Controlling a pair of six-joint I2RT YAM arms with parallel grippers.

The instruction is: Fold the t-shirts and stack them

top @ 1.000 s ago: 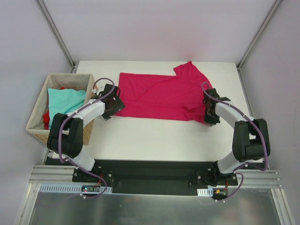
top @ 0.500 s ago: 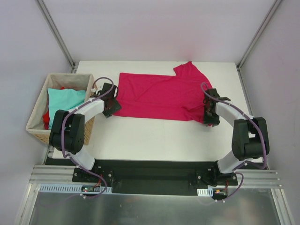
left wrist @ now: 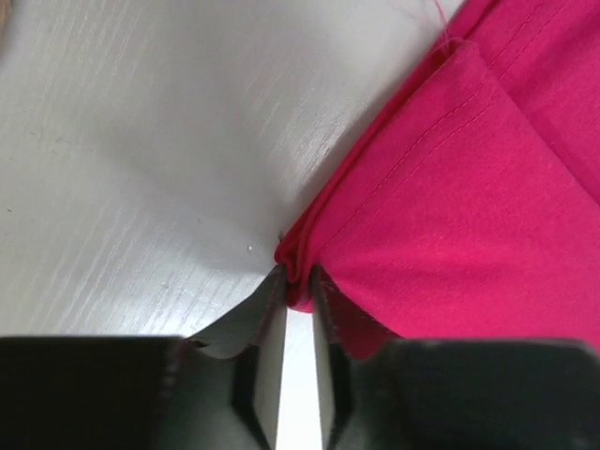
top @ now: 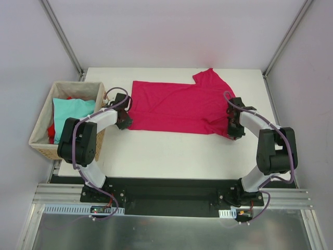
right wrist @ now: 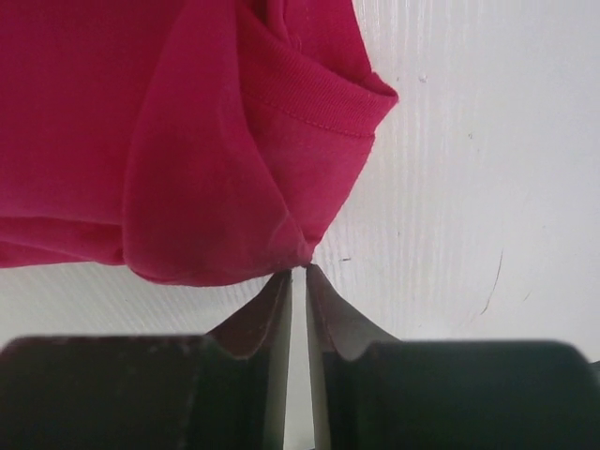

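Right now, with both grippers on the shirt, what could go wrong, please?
The left gripper and right gripper pinch only a thin bunch of the crimson t-shirt at their tips, so either hold may slip when lifted. The left arm's elbow sits right by the wicker basket; a wide swing could knock it.

crimson-magenta t-shirt [top: 177, 107]: matt knit cloth, stitched hems, ribbed sleeve band | worktop [top: 171, 151]: white, smooth, faint streaked grain, slight sheen | basket [top: 41, 125]: rough woven wicker | light teal t-shirt [top: 70, 112]: soft matt cloth | left hand [left wrist: 298, 277], right hand [right wrist: 298, 274]: dark matt fingers, plastic-looking
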